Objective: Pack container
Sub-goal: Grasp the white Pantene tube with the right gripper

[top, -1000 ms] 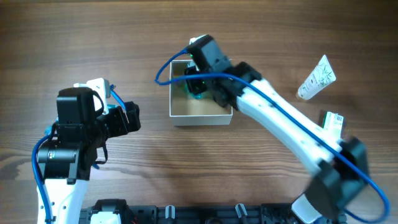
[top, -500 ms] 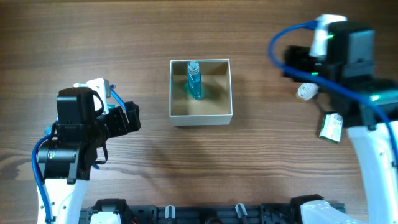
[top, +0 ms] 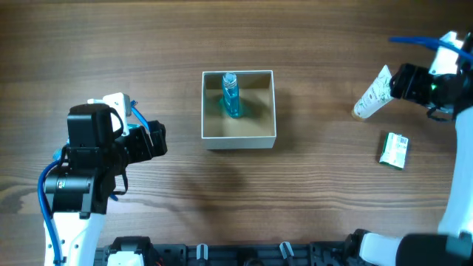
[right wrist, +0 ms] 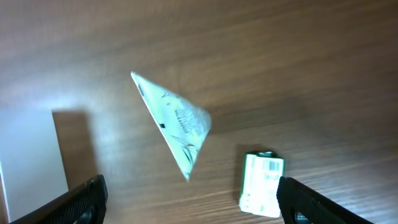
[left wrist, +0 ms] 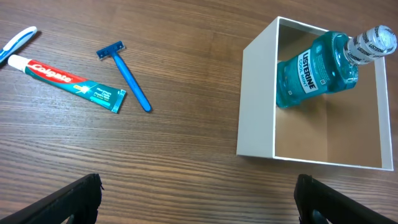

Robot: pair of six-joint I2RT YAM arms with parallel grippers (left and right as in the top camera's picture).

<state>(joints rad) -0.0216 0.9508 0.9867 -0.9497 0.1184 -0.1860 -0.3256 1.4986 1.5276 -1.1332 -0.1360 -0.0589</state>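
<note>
- The wooden table (top: 111, 44) is the biggest thing here, with toiletries spread out on both sides of it.
- The container (top: 238, 141) sits about mid-table, between the two arms. It's a square open-topped box with thin white walls and a tan cardboard floor. Only one item is inside, so there's plenty of bare floor on the near side.
- The right gripper (right wrist: 193, 200) hangs over the far right of the table. Its jaws are spread wide with nothing between them. My guess is it's going for the tube next. I'd centre the jaws across the tube's narrow end and close gently, because it looks squashy and might slip.
- The left gripper (left wrist: 199, 196) is parked left of the box. Its jaws are wide open too, and it's holding nothing.
- The Listerine bottle (left wrist: 314, 71) is blue with a clear cap. It's standing upright inside the box, so I'd drop new stuff in front of it.
- The white tube (right wrist: 176, 123) is standing upright on the wood, well right of the box.
- The Colgate toothpaste (left wrist: 65, 78) and the blue razor (left wrist: 127, 78) are both out on the left side, just beside each other.
- The green-and-white pack (right wrist: 262, 185) is the smallest thing, near the tube. I can't read the label.
</note>
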